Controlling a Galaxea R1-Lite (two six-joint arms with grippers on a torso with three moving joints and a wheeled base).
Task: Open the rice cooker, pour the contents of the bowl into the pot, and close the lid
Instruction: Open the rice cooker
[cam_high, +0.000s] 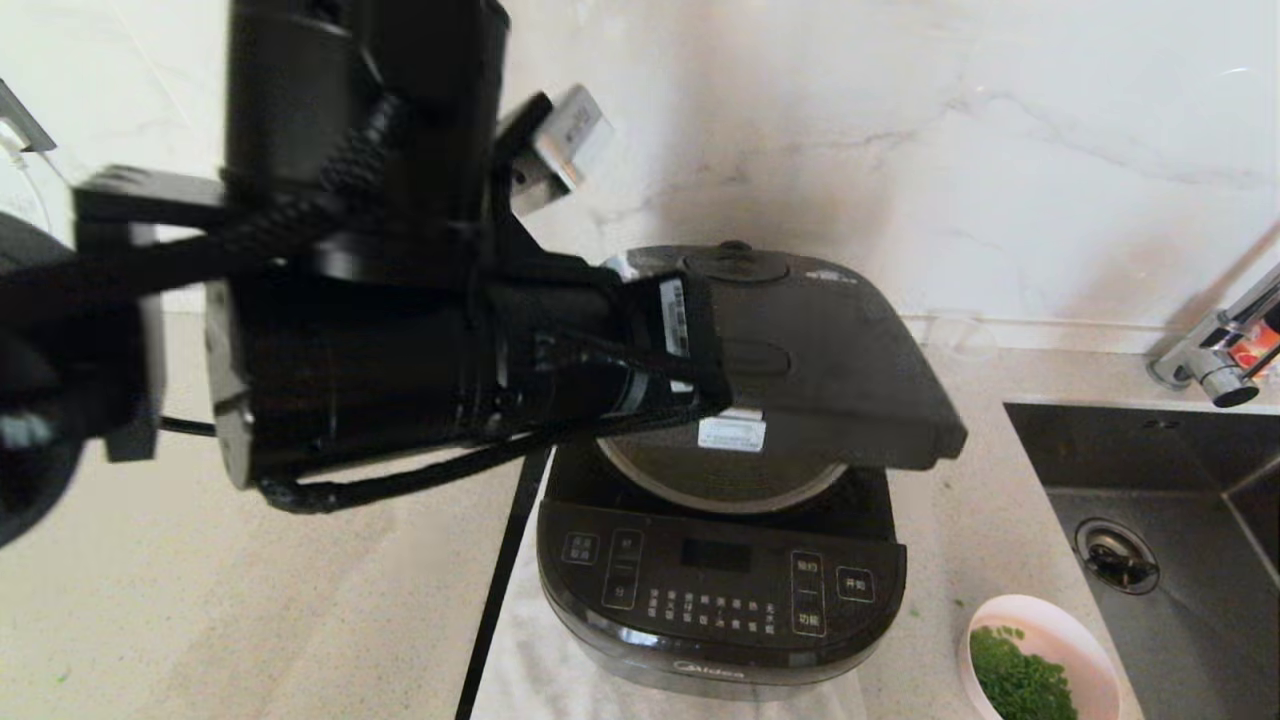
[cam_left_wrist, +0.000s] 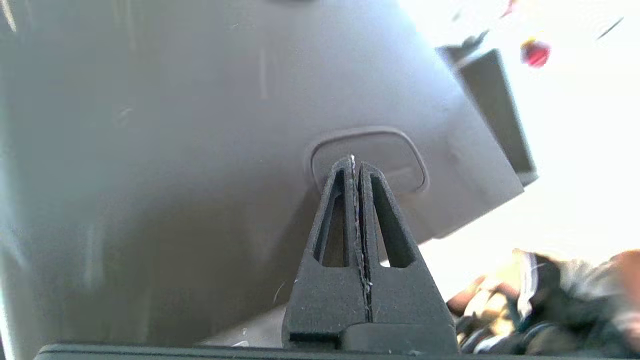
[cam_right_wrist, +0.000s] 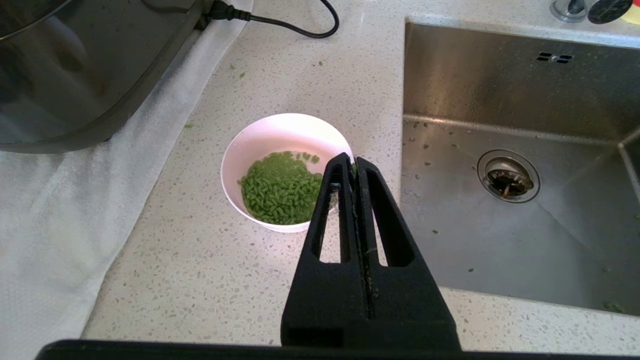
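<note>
Jaws: our left gripper (cam_left_wrist: 356, 162) pressed together on the lid's (cam_high: 800, 340) button; right gripper (cam_right_wrist: 352, 162) pressed together above the bowl (cam_right_wrist: 280, 137).
Handling: we judge the bowl light, slippery, sloshy; take its rim.

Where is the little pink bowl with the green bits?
The small pale pink round bowl sits on the speckled counter, on the robot's right, between the black rice cooker and the steel sink.

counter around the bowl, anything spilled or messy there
Yes. A few stray green bits lie scattered on the counter between the rice cooker and the sink, outside the bowl; more specks sit in the sink basin. Nothing else looks off.
</note>
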